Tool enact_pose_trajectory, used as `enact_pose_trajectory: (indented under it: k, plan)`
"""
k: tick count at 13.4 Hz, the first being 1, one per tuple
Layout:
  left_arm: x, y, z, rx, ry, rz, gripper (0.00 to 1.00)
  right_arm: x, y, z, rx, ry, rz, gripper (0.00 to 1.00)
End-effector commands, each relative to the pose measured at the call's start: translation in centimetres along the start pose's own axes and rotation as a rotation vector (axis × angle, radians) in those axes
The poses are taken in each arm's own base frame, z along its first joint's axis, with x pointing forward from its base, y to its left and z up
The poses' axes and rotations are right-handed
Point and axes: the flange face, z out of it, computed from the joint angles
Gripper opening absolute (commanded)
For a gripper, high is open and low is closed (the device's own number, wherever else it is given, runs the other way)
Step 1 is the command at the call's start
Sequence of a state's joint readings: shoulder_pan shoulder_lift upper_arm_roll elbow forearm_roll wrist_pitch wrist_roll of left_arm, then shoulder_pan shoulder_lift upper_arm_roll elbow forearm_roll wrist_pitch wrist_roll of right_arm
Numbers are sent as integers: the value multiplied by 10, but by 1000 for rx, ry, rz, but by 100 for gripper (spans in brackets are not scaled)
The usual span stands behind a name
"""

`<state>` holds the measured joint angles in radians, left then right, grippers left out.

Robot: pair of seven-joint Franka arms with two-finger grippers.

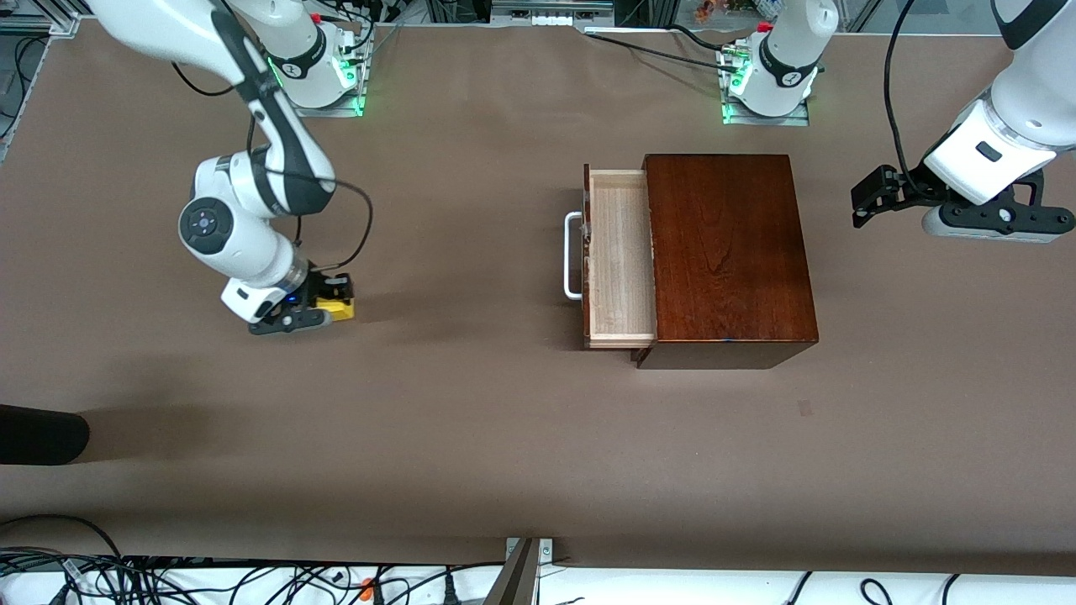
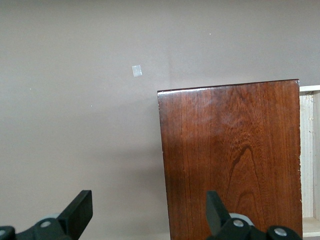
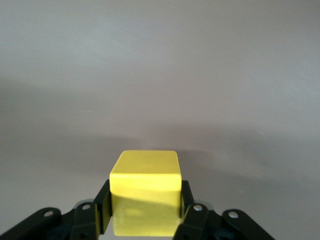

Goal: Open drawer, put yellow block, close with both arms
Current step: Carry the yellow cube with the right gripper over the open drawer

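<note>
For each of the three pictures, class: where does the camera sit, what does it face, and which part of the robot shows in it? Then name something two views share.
Front view: high across the table, facing both arm bases; shows both arms, the open drawer and the right gripper shut on the yellow block.
Left wrist view: on the left arm, looking down at the dark box; the open left gripper shows.
Right wrist view: on the right arm, facing the block between its fingers.
Shared: front and right wrist views both show the block.
</note>
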<state>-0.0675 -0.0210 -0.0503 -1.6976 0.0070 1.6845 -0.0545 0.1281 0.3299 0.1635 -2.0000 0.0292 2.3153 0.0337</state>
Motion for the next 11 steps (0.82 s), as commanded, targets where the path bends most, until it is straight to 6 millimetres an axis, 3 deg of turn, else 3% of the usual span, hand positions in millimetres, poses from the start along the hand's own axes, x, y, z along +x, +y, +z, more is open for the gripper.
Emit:
enact_pose_trajectory:
  k: [1, 3, 4, 5, 6, 10, 11]
  plan:
    - [0, 2, -8, -7, -2, 11, 100, 21, -73, -65, 16, -7, -143, 32]
    - [0, 3, -7, -7, -4, 16, 100, 26, -149, -107, 8, 18, -266, 32]
    - [1, 4, -10, -8, 4, 20, 100, 25, -189, -119, -7, 46, -338, 32]
    - [6, 6, -12, -9, 12, 22, 100, 29, -215, -127, -38, 80, -403, 32]
    - [14, 10, -13, -11, 18, 28, 100, 29, -238, -126, -47, 88, -448, 33]
    - [16, 16, -17, -13, 18, 41, 100, 2, -378, -133, -36, 166, -662, 35]
    - [16, 12, -17, -14, 13, 37, 100, -1, -400, -130, -48, 185, -700, 36]
